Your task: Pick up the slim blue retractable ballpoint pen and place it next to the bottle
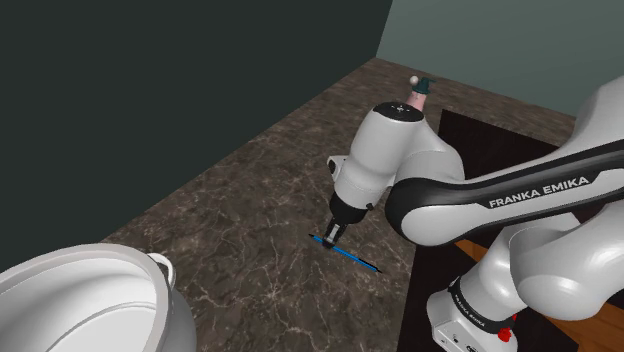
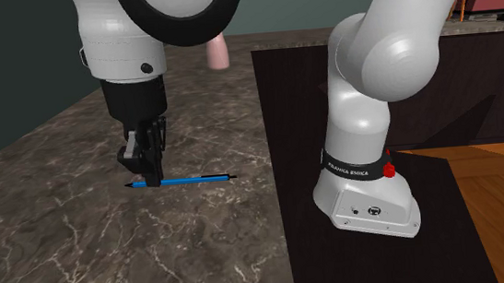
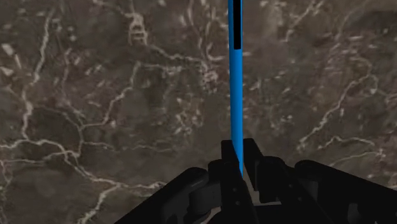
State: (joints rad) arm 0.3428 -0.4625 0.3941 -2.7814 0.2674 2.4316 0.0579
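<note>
1. The gripper [image 1: 331, 236] [image 2: 148, 176] [image 3: 240, 162] is clenched on the blue pen [image 1: 350, 255] [image 2: 188, 180] [image 3: 235, 95], clasping it near one end.
2. The pen lies level on the dark marbled counter [image 1: 250, 200], near the stand [image 2: 379, 246].
3. The pink bottle [image 1: 420, 92] stands at the counter's far end, well apart from the pen.
4. A pale pot [image 1: 90, 300] sits near, at the shoulder view's left.

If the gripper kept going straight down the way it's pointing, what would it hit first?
The gripper points down, shut on the blue pen near one end. Directly beneath is the dark marbled countertop, probably what it meets first.
</note>
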